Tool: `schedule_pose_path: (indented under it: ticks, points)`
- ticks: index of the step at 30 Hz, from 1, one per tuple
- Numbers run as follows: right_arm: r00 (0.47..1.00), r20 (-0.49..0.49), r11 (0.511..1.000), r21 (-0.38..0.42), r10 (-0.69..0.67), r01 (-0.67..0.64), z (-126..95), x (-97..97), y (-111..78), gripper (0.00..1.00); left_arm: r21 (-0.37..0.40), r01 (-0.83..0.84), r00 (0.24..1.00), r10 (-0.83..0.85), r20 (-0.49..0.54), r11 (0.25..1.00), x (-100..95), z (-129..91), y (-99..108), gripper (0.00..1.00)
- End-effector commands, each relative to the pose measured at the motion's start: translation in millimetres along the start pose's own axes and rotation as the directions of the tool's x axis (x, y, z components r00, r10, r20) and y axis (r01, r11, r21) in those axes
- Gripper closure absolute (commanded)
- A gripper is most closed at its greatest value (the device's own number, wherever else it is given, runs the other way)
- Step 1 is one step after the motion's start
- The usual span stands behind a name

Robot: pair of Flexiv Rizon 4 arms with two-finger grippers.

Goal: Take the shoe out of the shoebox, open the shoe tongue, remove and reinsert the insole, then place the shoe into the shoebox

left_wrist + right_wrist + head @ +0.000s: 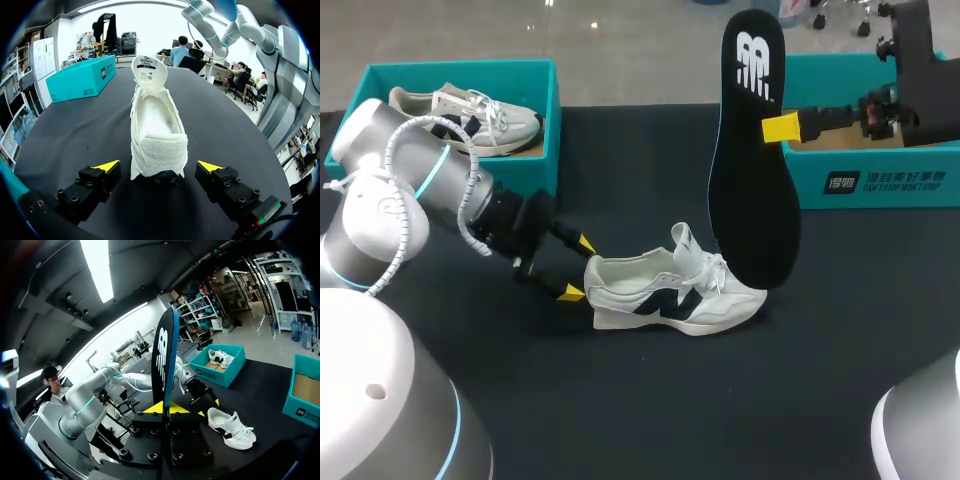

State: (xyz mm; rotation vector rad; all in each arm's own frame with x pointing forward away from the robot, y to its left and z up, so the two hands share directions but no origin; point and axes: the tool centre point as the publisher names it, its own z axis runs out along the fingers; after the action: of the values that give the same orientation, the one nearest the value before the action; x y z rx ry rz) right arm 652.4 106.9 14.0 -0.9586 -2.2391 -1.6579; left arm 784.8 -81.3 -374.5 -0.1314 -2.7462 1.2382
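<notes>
One insole [752, 150] is held high, upright, at upper centre-right of the head view, clamped at its right edge by the right gripper [163, 408]. In the right wrist view the insole is seen edge-on, pinched between the two yellow tips, which stand narrow on it. Its lower end overlaps the toe of the shoe [670, 295] in the head view, but is held well above the shoe; the two do not touch.

Two shoes are counted. The first, white with a dark side mark, is set on its sole on the black table [670, 400] at the middle of the frame, toe to the right. Its tongue [149, 70] is seen standing up in the left wrist view and the inside is laid open. The second shoe [470, 115] is seen lying in the teal box [460, 68] at upper left.

Two boxes are counted: that one, and another teal box [880, 180] at upper right, behind the insole.

The left gripper [576, 268] is placed at the first shoe's heel, left of centre. Its fingers are spread wide, one yellow tip to each side of the heel, with a gap seen on both sides; nothing is gripped.
</notes>
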Motion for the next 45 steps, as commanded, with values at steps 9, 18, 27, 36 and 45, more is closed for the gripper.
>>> schedule_pose_path:
  ticks: [9, 18, 27, 36, 45]
  points:
    - [1.0, -0.001, 1.0, 0.005, 0.001, -0.001, 3, -0.9, 2.6, 1.0, -0.167, 0.033, 0.999, -0.029, 0.027, 0.985, 5.8, -9, -15, 0.0]
    - [1.0, -0.001, 1.0, 0.005, 0.001, -0.001, 3, -0.9, 2.6, 1.0, -0.338, 0.06, 0.998, -0.056, 0.023, 0.939, 13.2, -19, -30, 0.0]
    - [1.0, -0.001, 1.0, 0.005, 0.001, -0.001, 3, -0.9, 2.6, 1.0, -0.531, 0.12, 0.991, -0.128, 0.022, 0.839, 18.2, -18, -45, 0.0]
    - [1.0, -0.001, 1.0, 0.005, 0.001, -0.001, 3, -0.9, 2.6, 1.0, -0.654, 0.126, 0.992, -0.108, 0.067, 0.746, 17.4, -12, -55, 0.0]
    - [1.0, -0.001, 1.0, 0.005, 0.001, -0.001, 3, -0.9, 2.6, 1.0, -0.701, 0.152, 0.988, -0.103, 0.111, 0.697, 10.3, -11, -56, 0.0]
